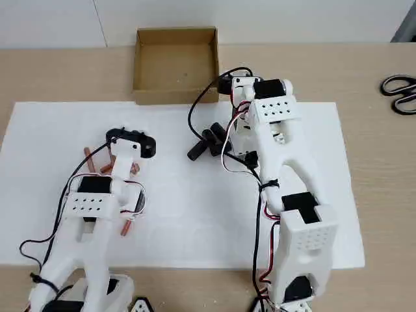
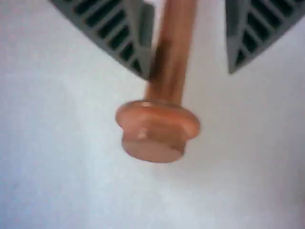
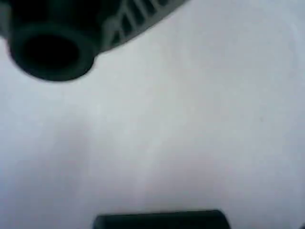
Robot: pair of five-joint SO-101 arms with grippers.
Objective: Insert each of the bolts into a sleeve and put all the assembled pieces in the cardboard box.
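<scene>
Left gripper is straddling a copper bolt that's lying on the white sheet, well out from the cardboard box, off its front left corner. Its fingers are only narrowly apart. One touches the bolt's shaft and the other has a gap beside it, so nothing's pinched. A few loose bolts are scattered around the same spot.

Right gripper is much nearer the box, just out from its front right corner. A black sleeve sits against its ribbed finger, open end toward the wrist camera. It's blurry, but it looks clamped on the sleeve. A second sleeve lies on the sheet close by, and the loose sleeves are bunched near that same corner.

Scissors sit on bare table well off to the box's right.
</scene>
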